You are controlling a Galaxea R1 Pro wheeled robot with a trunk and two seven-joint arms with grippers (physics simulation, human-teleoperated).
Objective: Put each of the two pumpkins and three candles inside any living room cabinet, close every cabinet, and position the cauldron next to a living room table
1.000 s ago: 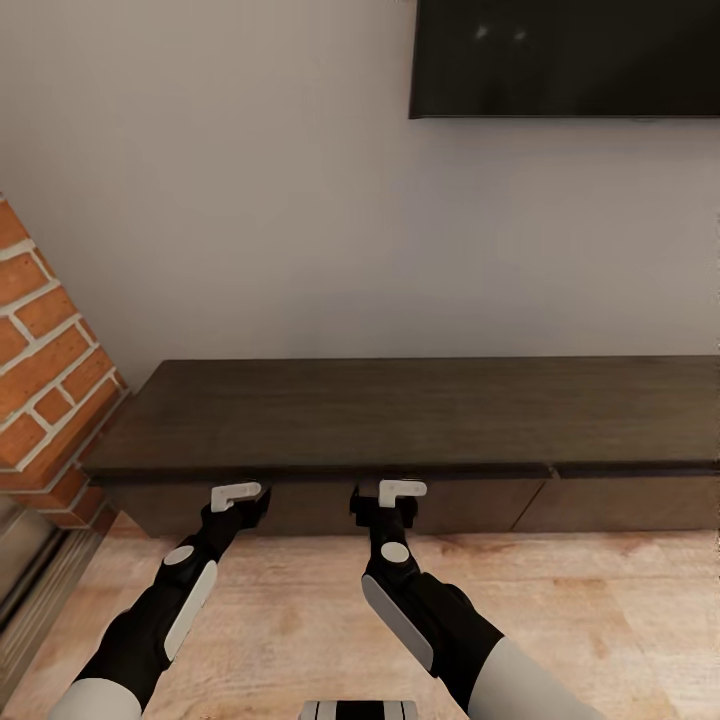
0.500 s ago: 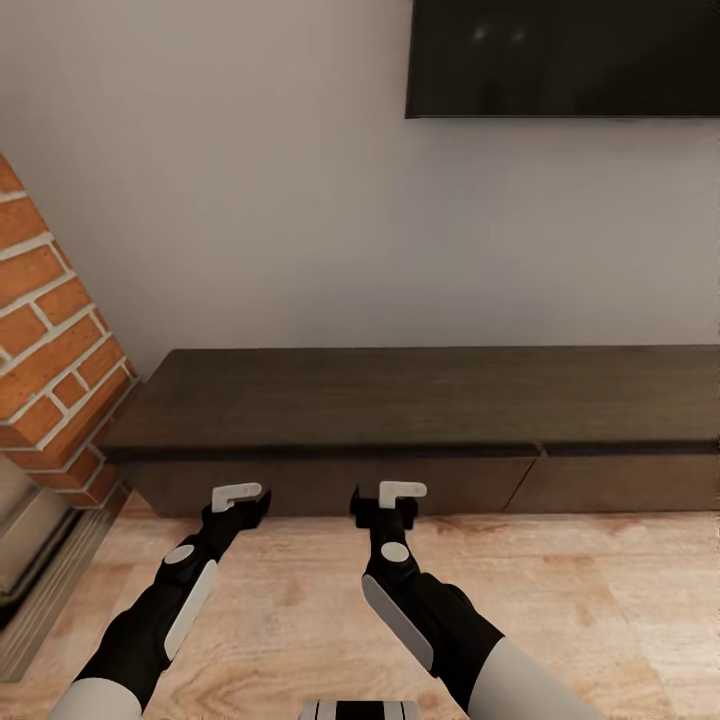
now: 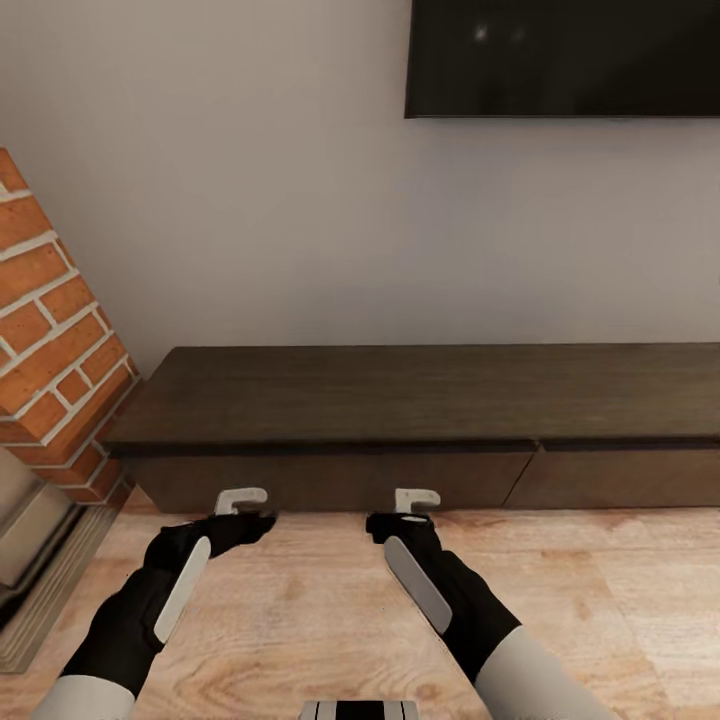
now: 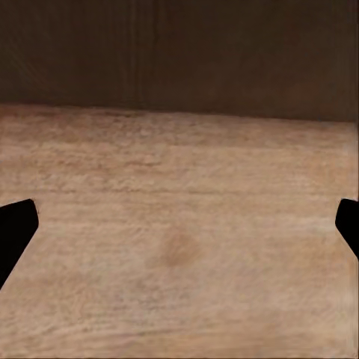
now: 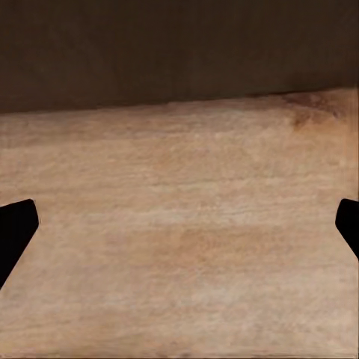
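Here, robot faces the low unit, both arms held out low over the floor.
Left gripper (image 3: 240, 497): jaws wide apart, nothing between them; in the left wrist view the gripper (image 4: 179, 224) shows just two dark fingertips (image 4: 15, 224) at opposite edges, bare floor between.
Right gripper (image 3: 416, 497): jaws wide too, empty; in the right wrist view the gripper (image 5: 179, 224) has one dark fingertip (image 5: 15, 228) at each edge, plain floor in the gap.
Cabinet (image 3: 420, 400): long, low, dark brown, flat bare top, straight ahead of both sets of jaws and close beyond the tips; not touching as far as I can tell.
Cabinet fronts: drawer fronts look shut and flush; a thin seam splits two fronts, off to the right of the right jaws.
Cabinet in wrist views: dark front (image 4: 179, 52) fills the band beyond the left jaws; same dark front (image 5: 179, 48) beyond the right jaws, its bottom edge running slightly slanted.
Floor (image 3: 600, 620): light wood planks under both grippers, reaching up to the cabinet base.
Brick column (image 3: 50, 330): red brick with pale mortar, left of the left jaws, beside the cabinet's left end.
TV (image 3: 560, 55): dark screen on the wall, above and to the right of the right jaws, cut by the frame edge.
Wall (image 3: 220, 200): plain pale grey behind the cabinet.
Robot base (image 3: 358, 710): small pale part at the near edge, between the arms.
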